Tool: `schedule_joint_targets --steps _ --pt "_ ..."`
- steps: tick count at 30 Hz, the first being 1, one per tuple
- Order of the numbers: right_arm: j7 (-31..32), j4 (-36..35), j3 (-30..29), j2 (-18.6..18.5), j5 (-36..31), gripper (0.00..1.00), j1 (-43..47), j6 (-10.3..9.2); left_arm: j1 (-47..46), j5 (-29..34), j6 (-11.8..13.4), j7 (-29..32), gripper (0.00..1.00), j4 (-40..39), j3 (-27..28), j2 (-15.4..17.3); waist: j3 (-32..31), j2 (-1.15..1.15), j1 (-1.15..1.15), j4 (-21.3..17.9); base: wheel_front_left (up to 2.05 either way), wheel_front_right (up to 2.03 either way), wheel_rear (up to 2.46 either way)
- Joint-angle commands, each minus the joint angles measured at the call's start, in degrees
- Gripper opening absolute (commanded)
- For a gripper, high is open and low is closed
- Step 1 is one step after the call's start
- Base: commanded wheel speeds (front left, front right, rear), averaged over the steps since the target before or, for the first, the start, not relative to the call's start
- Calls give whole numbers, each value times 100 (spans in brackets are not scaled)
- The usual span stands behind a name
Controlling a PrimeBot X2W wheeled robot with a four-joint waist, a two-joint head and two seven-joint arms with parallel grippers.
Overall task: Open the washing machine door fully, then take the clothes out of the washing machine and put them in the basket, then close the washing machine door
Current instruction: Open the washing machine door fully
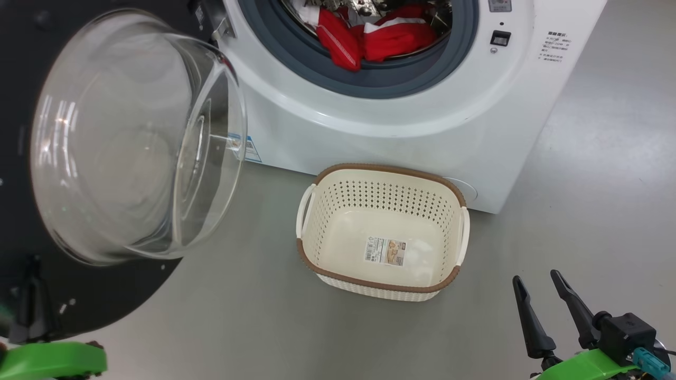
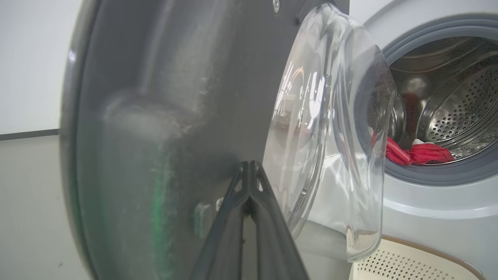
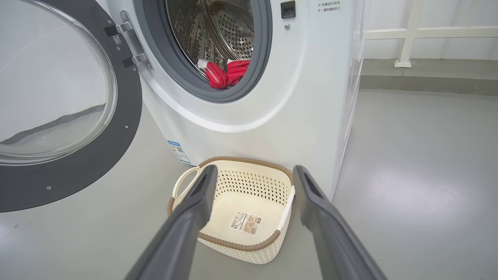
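Around me, a smooth grey floor [image 3: 420, 175] shows soft patches of glare. Beyond it, a white wall [image 3: 447, 15] carries a white rail [image 3: 447, 33] above a grey skirting band [image 3: 447, 77].

The right gripper [image 1: 535, 276] has two long, tapered black fingers [image 1: 531, 322] on a black block [image 1: 626, 330]. At five o'clock of them sit a bright green shell [image 1: 586, 364] and a teal plug [image 1: 648, 361]. The left gripper [image 2: 249, 166] has dark fingers notched near the tips.

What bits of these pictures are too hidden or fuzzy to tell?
- Head view: the top edge cuts off the washing machine opening, so the number of clothes is unclear.
- Left wrist view: the door is blurred up close, so whether the shut left hand touches it is unclear.
- Head view: the label in the basket is too small to read.
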Motion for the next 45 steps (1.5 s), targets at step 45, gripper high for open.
schedule_joint_targets --steps 45 --pt "-52 -270 74 -209 -117 100 -442 37 -1685 488 -37 -34 0 1767 1512 1395 422 0 0 -280 0 0 0"
